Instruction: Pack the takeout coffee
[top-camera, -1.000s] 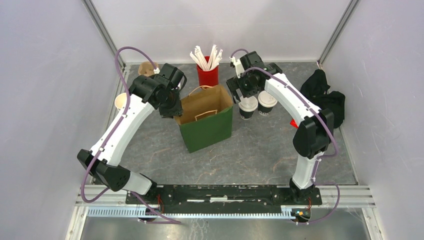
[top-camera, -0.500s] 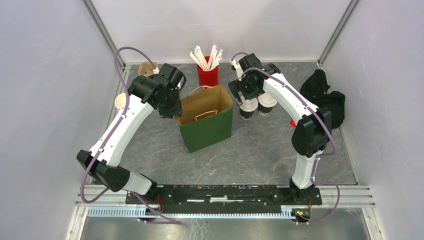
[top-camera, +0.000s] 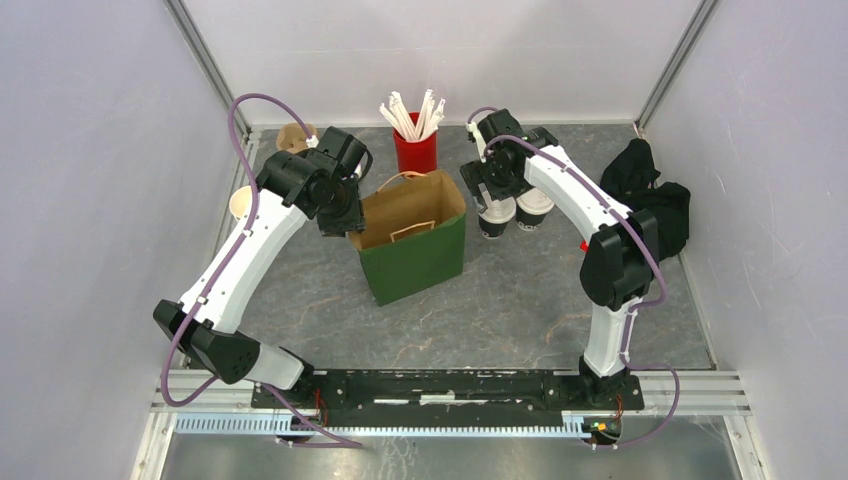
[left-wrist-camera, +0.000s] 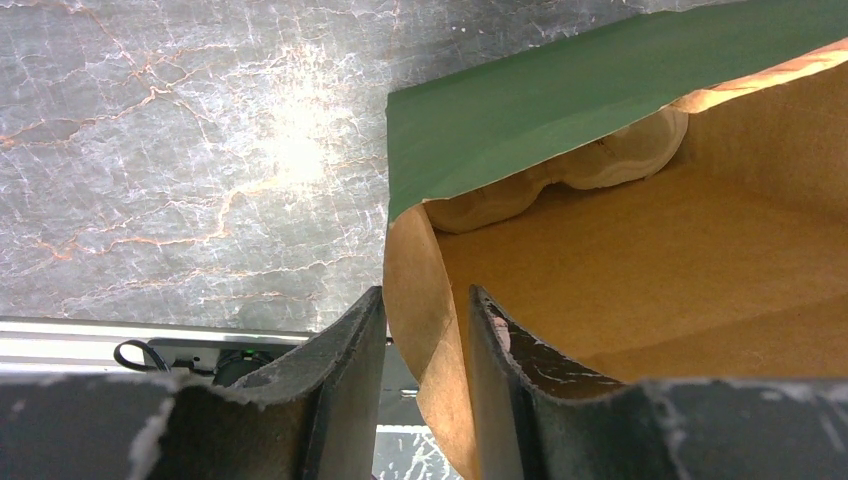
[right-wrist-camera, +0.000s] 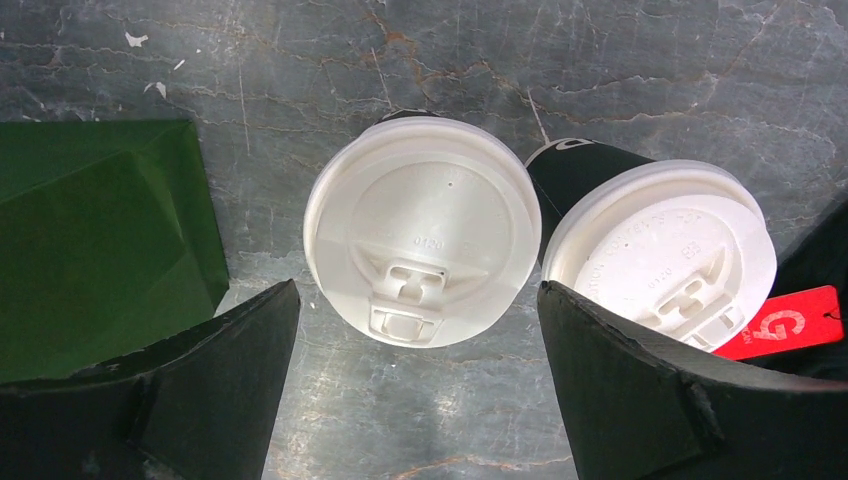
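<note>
Peeking inside, only the left wrist cam shows the left gripper (left-wrist-camera: 425, 330) straddling the green bag's (left-wrist-camera: 560, 110) rim, while the wide-open right gripper (right-wrist-camera: 415, 390) hovers over two lidded coffee cups (right-wrist-camera: 422, 230) on the counter (right-wrist-camera: 300, 50).

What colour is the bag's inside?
Plain kraft brown inside the bag; green outside. Left wrist view shows it best.

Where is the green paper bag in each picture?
Top external: the green paper bag stands mid-table, open, between both arms.
Left wrist: it fills the right side, its brown rim between the fingers of the left gripper.
Right wrist: only a green corner at the left edge, beside the open right gripper.
Shared landmark: the grey marbled tabletop.
</note>
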